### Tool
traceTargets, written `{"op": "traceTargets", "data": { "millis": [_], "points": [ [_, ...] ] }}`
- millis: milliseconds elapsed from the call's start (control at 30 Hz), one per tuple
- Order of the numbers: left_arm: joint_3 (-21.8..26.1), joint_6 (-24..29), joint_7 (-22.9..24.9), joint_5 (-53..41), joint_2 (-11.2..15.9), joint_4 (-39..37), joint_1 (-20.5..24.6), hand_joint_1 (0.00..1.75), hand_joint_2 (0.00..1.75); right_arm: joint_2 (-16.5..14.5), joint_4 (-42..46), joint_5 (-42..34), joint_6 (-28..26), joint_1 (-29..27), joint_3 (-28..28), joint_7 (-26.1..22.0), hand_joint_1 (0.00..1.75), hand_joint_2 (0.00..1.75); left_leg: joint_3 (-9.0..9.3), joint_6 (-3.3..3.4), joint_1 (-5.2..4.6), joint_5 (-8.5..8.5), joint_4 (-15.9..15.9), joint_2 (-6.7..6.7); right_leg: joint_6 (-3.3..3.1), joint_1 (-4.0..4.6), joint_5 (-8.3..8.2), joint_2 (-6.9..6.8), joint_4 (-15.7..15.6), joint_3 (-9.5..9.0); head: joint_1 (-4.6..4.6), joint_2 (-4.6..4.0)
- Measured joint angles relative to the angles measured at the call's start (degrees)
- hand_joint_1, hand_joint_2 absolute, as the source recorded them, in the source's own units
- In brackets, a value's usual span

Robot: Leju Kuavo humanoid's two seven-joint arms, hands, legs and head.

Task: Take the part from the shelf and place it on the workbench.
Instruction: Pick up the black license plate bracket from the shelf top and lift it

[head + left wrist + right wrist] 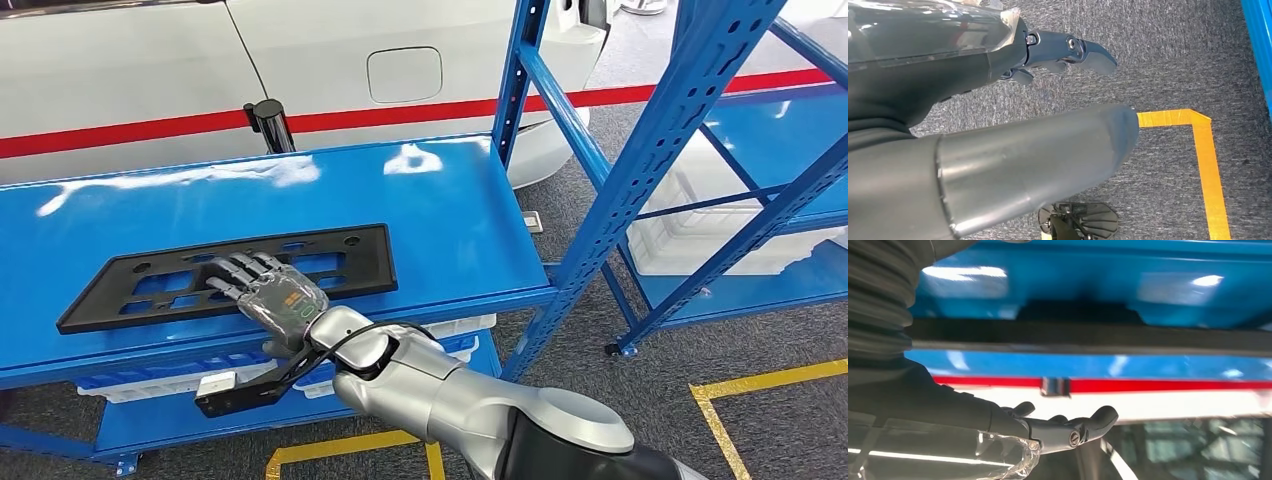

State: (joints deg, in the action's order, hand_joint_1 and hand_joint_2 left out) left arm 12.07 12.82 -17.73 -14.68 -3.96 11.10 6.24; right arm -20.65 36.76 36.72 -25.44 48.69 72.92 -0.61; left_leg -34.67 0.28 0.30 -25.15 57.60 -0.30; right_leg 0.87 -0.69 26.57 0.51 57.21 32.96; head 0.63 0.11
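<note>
The part [150, 285], a long flat black plate with cut-outs, lies flat on the blue bench top [440, 220]. My right hand [270, 295] reaches in from below, palm down over the plate's near edge, with its fingers [235, 268] stretched out and apart across the plate. In the right wrist view the plate [1098, 337] is a dark band across the blue surface, and a gap separates it from the straightened right hand [1058, 430], which grips nothing. My left hand [1058, 50] hangs over the grey carpet with its fingers loosely extended and nothing in it.
A blue steel rack [640, 160] stands at the right, with a white bin [700, 235] on its low shelf. A white car with a red stripe [400, 60] and a black post [270, 125] stand behind the bench. Bins [150, 380] sit under the bench top. Yellow tape [1205, 160] marks the carpet.
</note>
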Motion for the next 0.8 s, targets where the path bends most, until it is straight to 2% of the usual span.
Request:
{"op": "traceTargets", "data": {
  "millis": [367, 800],
  "points": [
    [0.0, 0.7, 0.3, -1.2, -0.2, 0.0, 0.5, 0.00, 0.00, -0.1, -7.2, -3.2, 1.4, 1.0, 0.1, 6.2, 0.00, 1.75, 0.06, 0.00, -0.03, 0.00, 0.0, -0.03, -0.01, 0.00, 0.02, -0.05, 0.0, -0.09, 0.00, 0.00],
    [0.0, 0.7, 0.7, -2.3, -0.5, 0.0, 0.6, 0.00, 0.00, -0.6, -12.3, -5.9, -0.5, 1.3, -0.9, 6.6, 0.00, 1.75, 0.10, 0.32, -0.12, 0.25, 0.0, -0.22, 0.17, -0.01, -0.11, -0.28, 0.0, -0.19, 0.00, 0.00]
  ]
}}
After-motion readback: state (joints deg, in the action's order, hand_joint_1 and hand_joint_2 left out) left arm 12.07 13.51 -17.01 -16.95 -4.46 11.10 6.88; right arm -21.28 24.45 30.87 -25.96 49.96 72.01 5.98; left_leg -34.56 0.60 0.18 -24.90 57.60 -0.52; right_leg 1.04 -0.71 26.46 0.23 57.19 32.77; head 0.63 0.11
